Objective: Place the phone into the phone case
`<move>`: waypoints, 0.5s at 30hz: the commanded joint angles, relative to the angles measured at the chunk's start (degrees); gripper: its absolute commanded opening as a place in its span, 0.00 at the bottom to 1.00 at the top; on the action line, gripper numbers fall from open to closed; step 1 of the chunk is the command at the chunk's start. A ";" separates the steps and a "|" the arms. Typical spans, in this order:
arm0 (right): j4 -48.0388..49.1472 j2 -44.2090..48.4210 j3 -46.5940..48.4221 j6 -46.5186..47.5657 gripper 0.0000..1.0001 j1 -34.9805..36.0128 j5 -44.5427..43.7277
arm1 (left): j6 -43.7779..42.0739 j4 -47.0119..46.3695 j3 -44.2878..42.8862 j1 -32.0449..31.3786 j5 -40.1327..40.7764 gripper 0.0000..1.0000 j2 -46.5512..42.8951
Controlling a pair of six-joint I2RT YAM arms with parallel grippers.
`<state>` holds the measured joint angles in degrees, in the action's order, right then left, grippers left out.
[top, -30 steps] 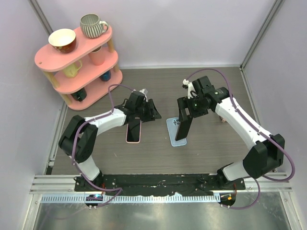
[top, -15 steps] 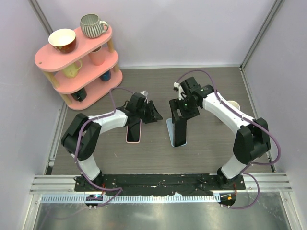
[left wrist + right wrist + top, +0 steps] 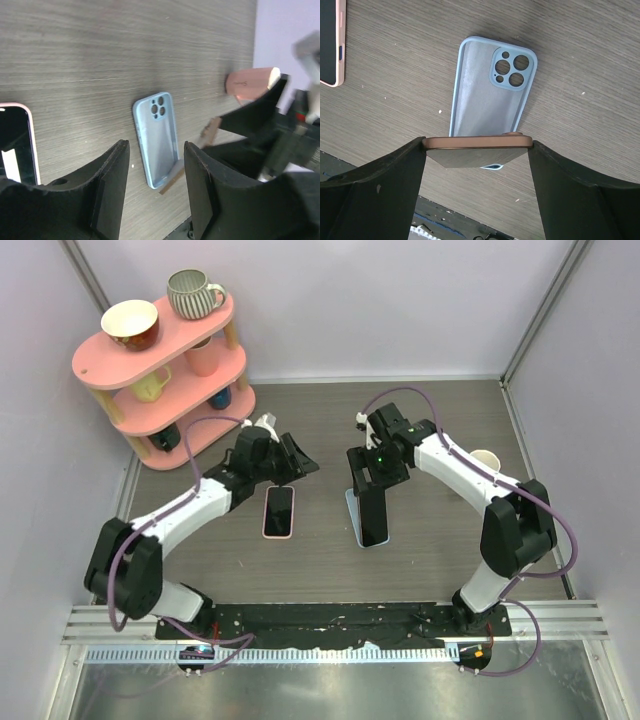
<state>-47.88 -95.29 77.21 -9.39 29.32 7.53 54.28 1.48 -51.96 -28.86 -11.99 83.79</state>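
Note:
My right gripper [image 3: 372, 472] is shut on the phone [image 3: 477, 143], gripping its copper-coloured sides. The phone hangs steeply tilted over the light blue phone case [image 3: 487, 95], which lies open side up on the table. In the top view the phone [image 3: 375, 512] covers most of the case [image 3: 351, 502]. From the left wrist view the phone's lower edge [image 3: 172, 179] meets the near end of the case [image 3: 157, 137]. My left gripper [image 3: 290, 462] is open with nothing between its fingers, hovering just behind a second phone.
That second phone, in a pink case [image 3: 279, 511], lies screen up left of the blue case. A pink three-tier shelf [image 3: 160, 370] with mugs stands at the back left. A cup [image 3: 485, 460] sits by the right arm.
My right gripper lowered the phone toward the blue case. My left arm swung back and to the left, away from the pink-cased phone.

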 commanded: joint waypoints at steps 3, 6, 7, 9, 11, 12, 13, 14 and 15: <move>0.68 0.63 -1.18 -0.37 0.14 0.56 -2.25 | -9.88 14.30 -6.38 -0.14 0.74 0.57 -13.00; 1.12 0.72 -1.89 -0.37 0.14 0.56 -2.78 | -16.45 21.18 -7.80 -0.14 0.56 0.68 -20.38; 1.64 0.45 -1.97 -0.80 0.14 0.56 -3.22 | -18.05 21.98 -7.28 -0.14 0.39 0.74 -22.16; 2.43 0.19 -2.33 -1.07 0.14 0.65 -3.22 | -22.70 23.21 -4.92 -0.14 0.47 1.00 -25.94; 3.58 -0.69 -2.33 -1.25 0.14 0.82 -3.57 | -25.53 24.27 -3.33 -0.14 1.35 1.00 -30.43; 3.84 -1.04 -2.15 -1.33 0.15 0.83 -3.84 | -27.72 24.97 -1.75 -0.14 2.66 1.00 -31.57; 4.63 -1.91 -2.24 -1.34 0.15 1.17 -4.27 | -28.61 25.15 -0.95 -0.14 3.11 1.00 -33.93; 5.07 -2.27 -1.89 -1.51 0.15 1.35 -4.63 | -29.23 25.16 -0.16 -0.14 3.37 1.00 -35.00; 6.21 -2.80 -1.71 -1.60 0.15 1.53 -4.98 | -30.19 25.16 1.15 -0.14 3.46 1.00 -36.14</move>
<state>-43.88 -96.07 75.26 -11.16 29.95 5.52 32.14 22.33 -54.76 -28.88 -10.57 50.68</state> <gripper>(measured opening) 0.841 0.995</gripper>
